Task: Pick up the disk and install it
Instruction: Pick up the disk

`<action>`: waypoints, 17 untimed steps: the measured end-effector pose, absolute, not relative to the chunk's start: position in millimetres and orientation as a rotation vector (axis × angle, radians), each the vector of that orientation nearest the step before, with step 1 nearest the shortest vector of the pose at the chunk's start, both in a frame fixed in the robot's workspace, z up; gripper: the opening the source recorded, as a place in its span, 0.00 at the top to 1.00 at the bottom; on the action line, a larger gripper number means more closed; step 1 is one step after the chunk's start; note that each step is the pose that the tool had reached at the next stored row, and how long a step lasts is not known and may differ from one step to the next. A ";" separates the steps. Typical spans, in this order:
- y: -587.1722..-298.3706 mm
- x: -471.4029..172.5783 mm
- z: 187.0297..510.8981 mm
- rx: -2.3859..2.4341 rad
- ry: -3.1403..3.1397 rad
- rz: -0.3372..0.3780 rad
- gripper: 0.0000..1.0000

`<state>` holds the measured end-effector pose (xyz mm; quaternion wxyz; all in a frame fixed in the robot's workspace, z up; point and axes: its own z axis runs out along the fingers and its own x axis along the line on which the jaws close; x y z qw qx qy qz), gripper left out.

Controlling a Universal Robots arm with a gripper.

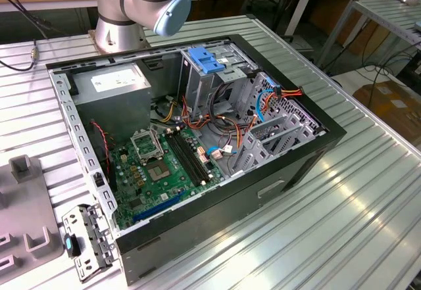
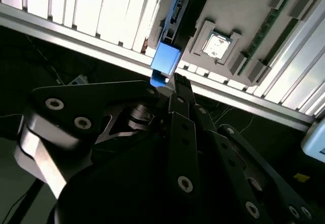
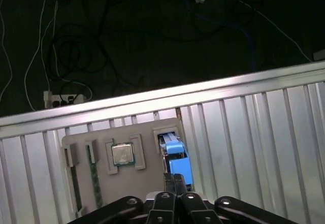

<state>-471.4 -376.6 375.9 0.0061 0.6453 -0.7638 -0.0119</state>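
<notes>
Starting at the exterior view's left, a grey moulded fixture lies on the ribbed metal table, with a loose metal bracket just beside the open computer case. Inside the case sit a grey power-supply box, then the green motherboard, then a drive cage topped by a light-blue bracket. The arm rises behind the case. In both wrist views a grey tray rests near the table's edge, above a dark floor strewn with cables. The tray holds a memory stick, a square chip and, in the slot next to the chip, the disk, which stands on edge with its blue plastic end showing. The gripper appears by that blue end in both wrist views. Its jaws are drawn together with no gap to be seen, and whether the tips pinch a piece of the blue plastic I cannot tell.
</notes>
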 end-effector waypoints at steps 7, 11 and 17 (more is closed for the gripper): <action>-376.1 -470.9 365.2 2.154 -2.285 -0.017 0.46; -374.7 -470.9 356.4 2.163 -2.277 -0.017 0.46; -371.7 -470.9 346.2 2.173 -2.273 -0.010 0.46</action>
